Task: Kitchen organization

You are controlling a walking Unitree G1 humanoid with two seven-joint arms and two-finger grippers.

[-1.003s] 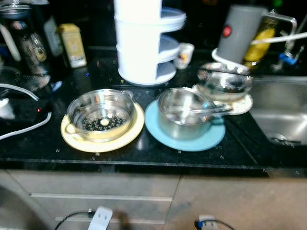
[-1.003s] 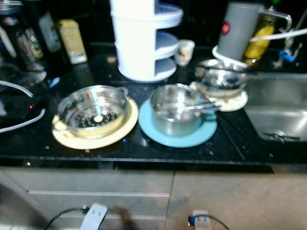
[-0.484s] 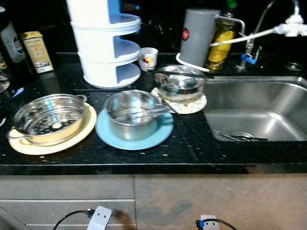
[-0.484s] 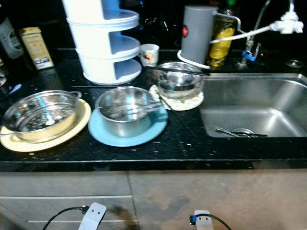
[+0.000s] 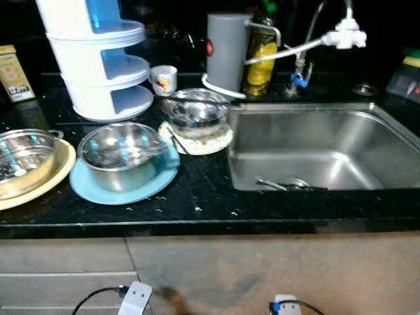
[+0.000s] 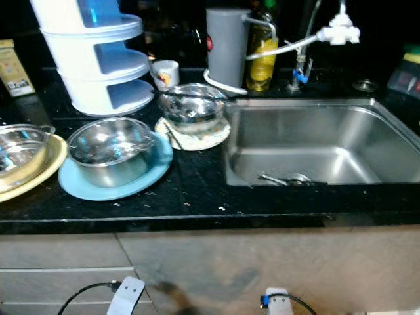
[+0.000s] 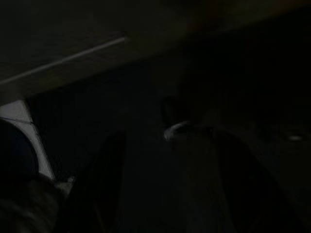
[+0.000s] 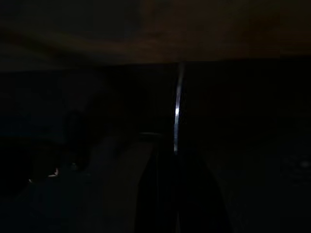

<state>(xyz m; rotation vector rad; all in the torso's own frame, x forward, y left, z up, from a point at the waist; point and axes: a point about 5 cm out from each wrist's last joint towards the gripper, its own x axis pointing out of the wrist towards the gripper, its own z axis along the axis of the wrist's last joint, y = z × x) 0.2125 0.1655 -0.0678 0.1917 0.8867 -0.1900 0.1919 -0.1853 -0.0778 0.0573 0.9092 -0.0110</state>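
The camera has swung toward the robot's right since a second ago, so the stainless steel sink [image 5: 308,147] now sits in full view; the dishes themselves lie as before; a shiny steel pot [image 5: 120,155] stands on a round light-blue plate [image 5: 88,189] on the black speckled counter [image 5: 197,203], just left of a steel bowl [image 5: 195,110] on a patterned mat [image 5: 211,141]; both wrist views are too dark to tell whether either gripper's fingers are apart or together.

Above and ahead of the low-hanging left gripper [image 7: 165,133] and right gripper [image 8: 172,145] runs the black stone counter [image 5: 197,210]. On it, toward the left gripper's side, a round steel bowl [image 5: 121,154] sits on a blue round plate [image 5: 85,190]. Farther left, a perforated steel pan [image 5: 20,154] rests on a yellow plate [image 5: 39,190]. The white tiered plastic rack [image 5: 92,59] stands behind them. The rectangular steel sink [image 5: 367,131] lies toward the right gripper's side.
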